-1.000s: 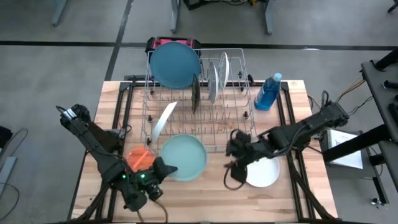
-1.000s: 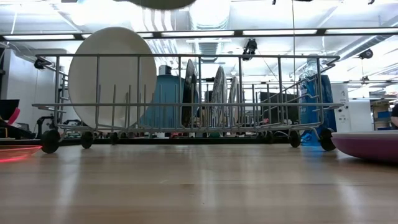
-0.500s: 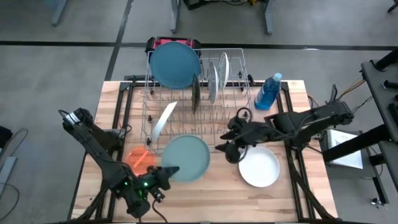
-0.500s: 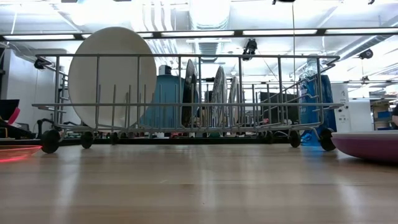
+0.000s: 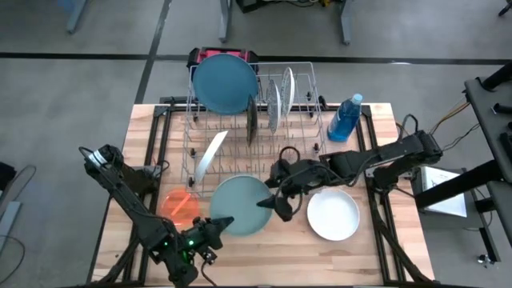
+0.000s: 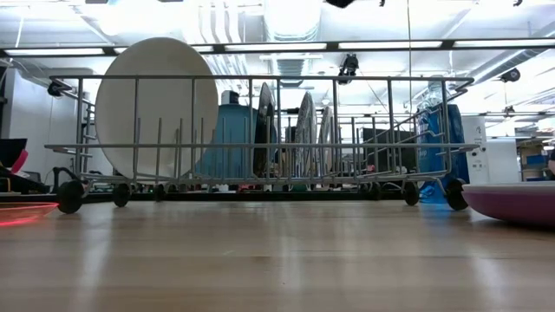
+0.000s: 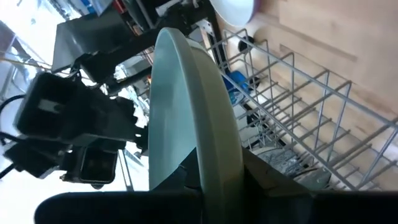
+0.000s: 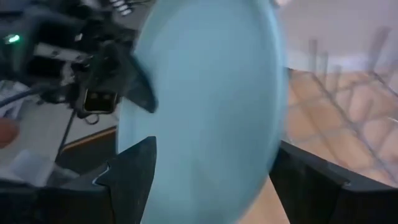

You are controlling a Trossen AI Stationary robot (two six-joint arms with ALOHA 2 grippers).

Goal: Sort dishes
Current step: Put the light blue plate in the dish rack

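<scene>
Now | wire rack: upright plates | left claw grips teal plate | right claw spread wide

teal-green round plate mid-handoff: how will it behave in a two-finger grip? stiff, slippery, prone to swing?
The teal-green round plate likely stays stiff: its rim looks thick and unbent in the left gripper, which is shut on its edge. Its smooth surface is probably slippery. Held by one edge, it may pivot; the open right gripper straddles the opposite rim.
</scene>
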